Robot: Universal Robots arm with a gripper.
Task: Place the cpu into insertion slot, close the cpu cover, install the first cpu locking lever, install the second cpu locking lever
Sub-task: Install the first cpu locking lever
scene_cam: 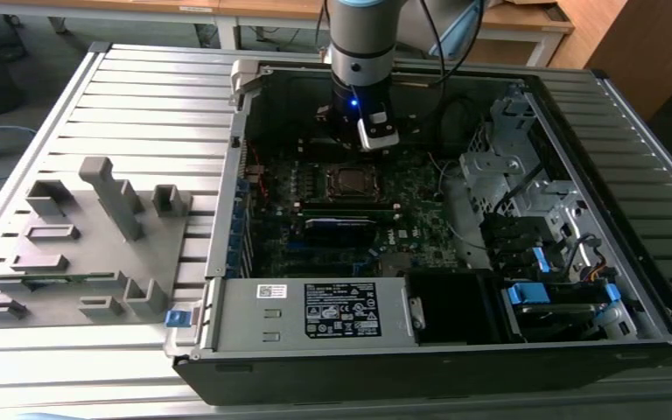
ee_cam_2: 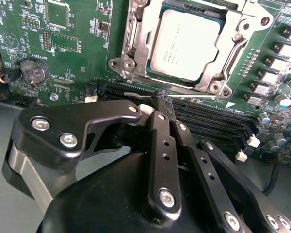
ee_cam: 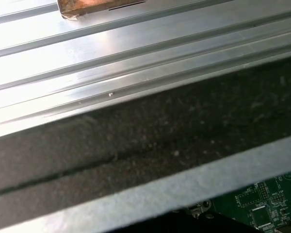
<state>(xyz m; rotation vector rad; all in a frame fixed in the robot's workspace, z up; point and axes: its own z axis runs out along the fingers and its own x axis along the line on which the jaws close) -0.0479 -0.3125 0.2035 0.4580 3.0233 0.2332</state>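
The hand (ee_cam_2: pixel 159 103) is hovering just beside the insertion slot (ee_cam_2: pixel 132 46) in the second wrist view, its fingers (ee_cam_2: pixel 157 145) pressing together and gripping nothing. The cpu (ee_cam_2: pixel 186 46) is sitting inside that slot, with the cpu cover (ee_cam_2: pixel 242 26) lying down flat around its edges. In the exterior view, a grey fixture tray (scene_cam: pixel 80 262) is resting on the worktop (scene_cam: pixel 137 105) well apart from the slot, toward the exterior view's left.

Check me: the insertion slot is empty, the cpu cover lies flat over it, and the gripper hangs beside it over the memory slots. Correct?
No. The insertion slot is not empty: the second wrist view shows the cpu seated in it, inside the window of the cpu cover. The rest stands: cover flat over it, gripper beside it over the memory slots.
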